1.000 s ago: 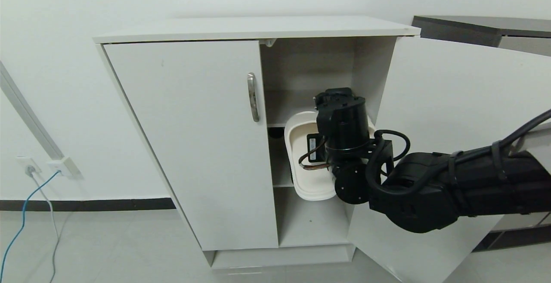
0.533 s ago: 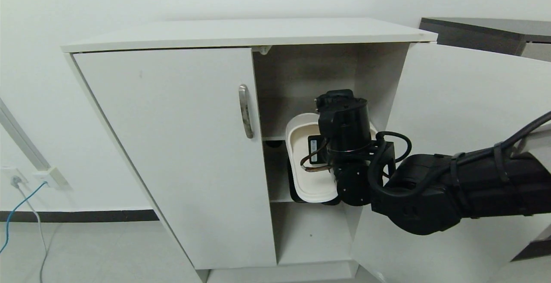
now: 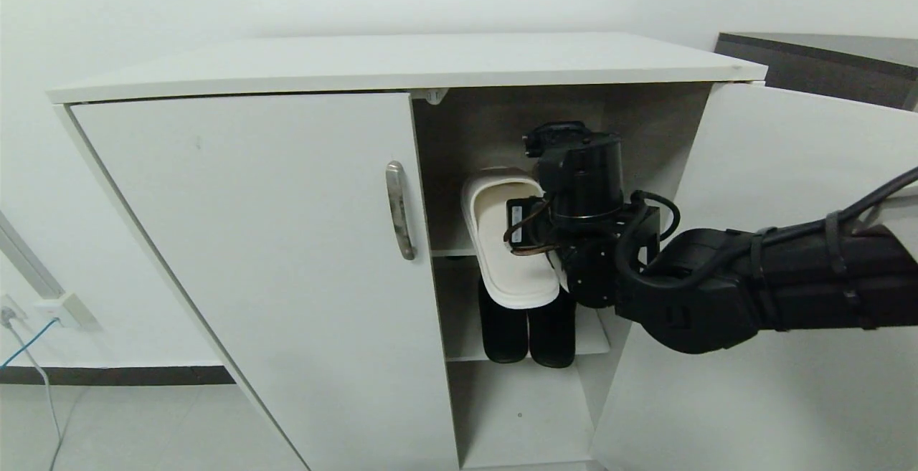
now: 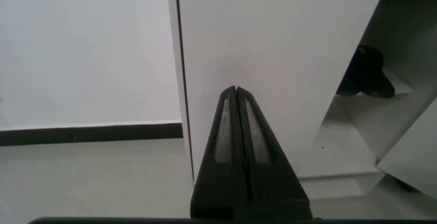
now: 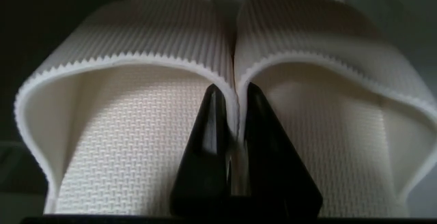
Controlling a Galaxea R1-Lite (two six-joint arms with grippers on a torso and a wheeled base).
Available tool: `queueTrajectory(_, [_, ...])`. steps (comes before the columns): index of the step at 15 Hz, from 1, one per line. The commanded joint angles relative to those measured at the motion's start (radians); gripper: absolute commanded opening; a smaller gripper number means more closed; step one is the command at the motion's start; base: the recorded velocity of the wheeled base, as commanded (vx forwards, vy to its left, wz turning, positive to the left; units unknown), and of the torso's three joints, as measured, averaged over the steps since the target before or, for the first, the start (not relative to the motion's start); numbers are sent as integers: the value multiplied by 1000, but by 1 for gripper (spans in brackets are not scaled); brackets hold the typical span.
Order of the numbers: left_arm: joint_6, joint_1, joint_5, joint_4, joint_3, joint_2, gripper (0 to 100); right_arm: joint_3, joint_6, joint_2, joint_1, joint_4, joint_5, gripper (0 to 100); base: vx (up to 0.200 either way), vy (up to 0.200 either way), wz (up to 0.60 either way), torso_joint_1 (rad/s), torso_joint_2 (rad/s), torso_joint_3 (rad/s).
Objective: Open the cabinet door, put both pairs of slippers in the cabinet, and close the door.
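The right gripper (image 5: 233,93) pinched the white slippers (image 3: 502,241) by their touching inner walls (light, soft foam, likely to flex) in the cabinet (image 3: 401,62) opening, above the black slippers (image 3: 527,331). The gap between closed door (image 3: 251,241) and open door (image 3: 782,191) looked narrow. The left gripper (image 4: 235,94) pressed its fingers together, empty.

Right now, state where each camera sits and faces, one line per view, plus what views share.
Head view: on the head, facing forward and down at the cabinet; right arm enters from the right with white slippers higher than shelved black slippers.
Left wrist view: on the left wrist, facing the closed left door; shut left tool shows.
Right wrist view: on the right wrist, facing the white slippers; right tool pinches their inner edges.
Shared: head and left wrist, black slippers; head and right wrist, white slippers.
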Motion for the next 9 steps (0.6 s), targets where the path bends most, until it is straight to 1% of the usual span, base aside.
queueTrajectory(1, [-1, 0, 0, 0, 0, 1, 0, -78, 6, 47, -27, 50, 0, 0, 0, 0, 0, 0, 0, 0])
queueTrajectory(2, [-1, 0, 0, 0, 0, 1, 0, -138, 16, 73, -44, 108, 0, 0, 0, 0, 0, 0, 0, 0])
queueTrajectory(3, [-1, 0, 0, 0, 0, 1, 0, -162, 19, 84, -47, 125, 0, 0, 0, 0, 0, 0, 0, 0])
queueTrajectory(4, [-1, 0, 0, 0, 0, 1, 0, -248, 20, 119, -66, 176, 0, 0, 0, 0, 0, 0, 0, 0])
queueTrajectory(5, [-2, 0, 0, 0, 0, 1, 0, -291, 22, 139, -72, 197, 0, 0, 0, 0, 0, 0, 0, 0])
queueTrajectory(6, [-2, 0, 2, 0, 0, 1, 0, -367, 22, 171, -79, 242, 0, 0, 0, 0, 0, 0, 0, 0])
queueTrajectory(9, [-2, 0, 2, 0, 0, 1, 0, -448, 23, 225, -98, 262, 0, 0, 0, 0, 0, 0, 0, 0])
